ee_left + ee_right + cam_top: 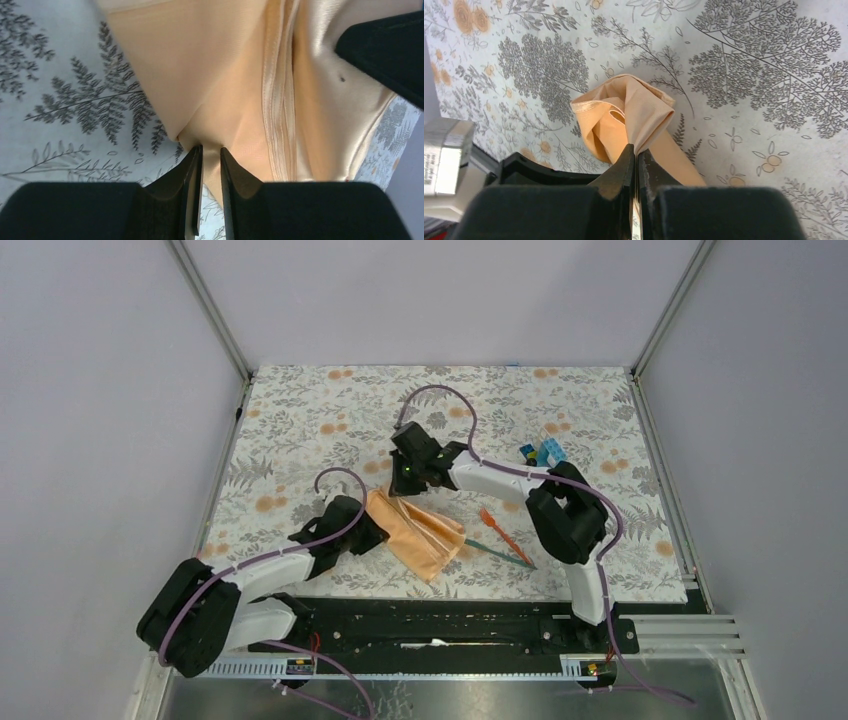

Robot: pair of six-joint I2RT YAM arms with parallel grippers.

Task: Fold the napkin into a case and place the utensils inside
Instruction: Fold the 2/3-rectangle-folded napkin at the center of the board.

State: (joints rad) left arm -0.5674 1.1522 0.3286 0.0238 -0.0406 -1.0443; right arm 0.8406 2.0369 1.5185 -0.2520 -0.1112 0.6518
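Napkin (pixel 418 530) is mid-fold, not a case yet, stretched between both sets of fingers. Next move, I reckon: bring one end over the other evenly, since satin slips. Left fingers (pixel 196 159), arm reaching low, sit narrow with the near edge pinched between them. Utensils (pixel 503 553) lie on the worktop (pixel 300 430) off to their right. Farther back, right fingers (pixel 628 161) clamp the bunched corner, wrist tipped down.

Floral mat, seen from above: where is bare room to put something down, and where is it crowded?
Free: the far-left mat, between the left wall and the napkin; also the near-right corner, beyond the right arm. Crowded: the middle, with the napkin, the utensils and the blocks.
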